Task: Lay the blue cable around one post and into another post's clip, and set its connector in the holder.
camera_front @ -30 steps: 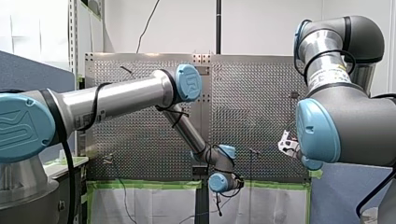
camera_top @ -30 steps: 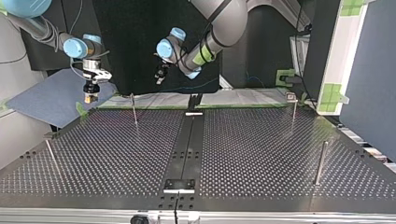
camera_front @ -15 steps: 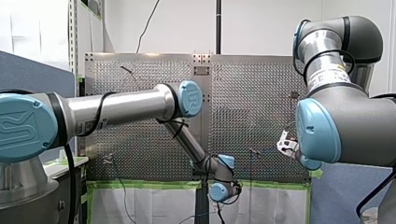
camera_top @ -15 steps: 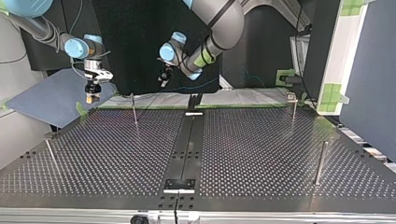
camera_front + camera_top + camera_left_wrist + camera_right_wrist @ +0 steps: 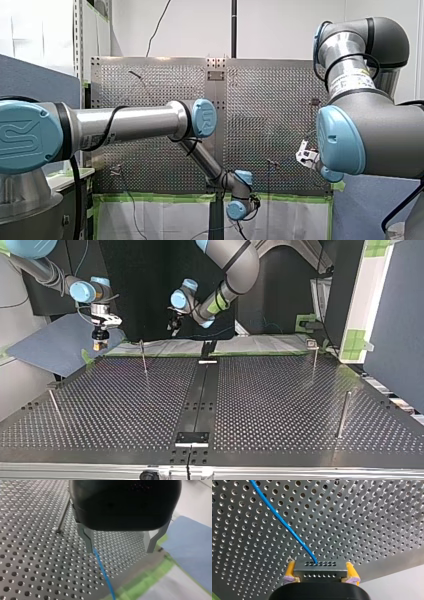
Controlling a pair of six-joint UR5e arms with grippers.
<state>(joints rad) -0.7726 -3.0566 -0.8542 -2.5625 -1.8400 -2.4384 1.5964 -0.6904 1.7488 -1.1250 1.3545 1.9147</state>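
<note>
A: What moved?
B: My left arm (image 5: pixel 130 122) has dropped in the last second. Left gripper (image 5: pixel 120 550) now sits lower over the table's (image 5: pixel 30 542) far edge as the top view shows it. Its fingers are spread wide, and the blue cable (image 5: pixel 103 573) passes beside one finger, unpinched. I'd say it's lining up a grab.
A: Connector?
B: Connector (image 5: pixel 319 572) is clamped in the right gripper's (image 5: pixel 320 566) yellow pads, above the table. Its long axis runs across the fingers. The cable face points ahead and the cable runs off over the table. It probably reaches the left gripper, but it's too faint to trace.
</note>
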